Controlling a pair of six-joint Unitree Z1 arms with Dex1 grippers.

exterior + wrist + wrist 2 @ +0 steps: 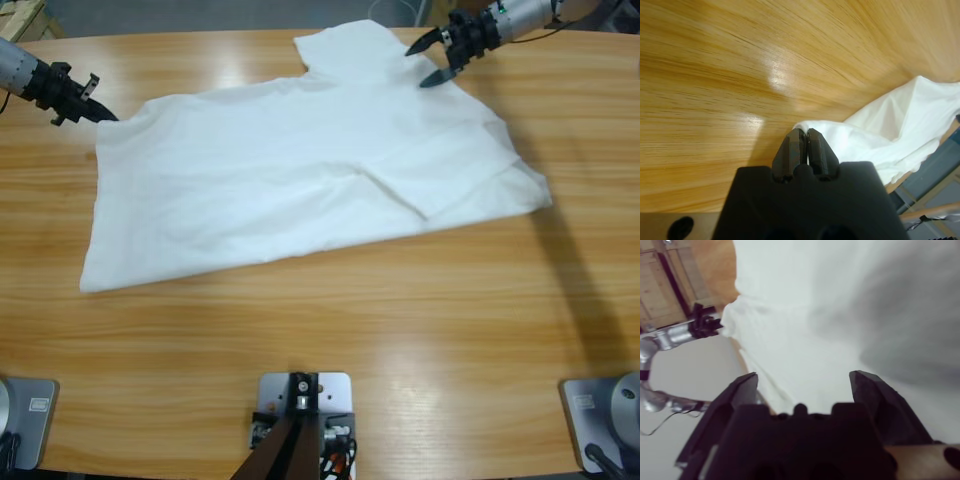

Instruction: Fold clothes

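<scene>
The T-shirt (300, 180) lies spread across the far half of the table (330, 330), slanting from a near-left hem corner up toward the far right. Its far-left corner sits right at the tips of the left gripper (103, 115). In the left wrist view, that gripper (806, 132) has its jaws pressed together with their tips at the edge of the bunched white cloth (890, 135); whether any fabric is pinched between them cannot be told. The right gripper (428, 62) hangs over the shirt's far-right part, just beside the sleeve that juts toward the far edge, jaws spread wide. In its own wrist view, the right gripper (802, 380) has nothing between the jaws but white cloth (840, 315) below them.

The shirt is plain white and mostly flat. A fold line runs diagonally across its right part, where one layer overlaps another. The lower-left hem lies straight, and the cloth puckers slightly near the left corner.

The left arm (20, 68) enters at the upper left, angled down and rightward. The right arm (520, 15) comes in from the upper right corner, angled down and leftward. The left arm (670, 337) also shows small in the right wrist view, at the shirt's far corner.
</scene>
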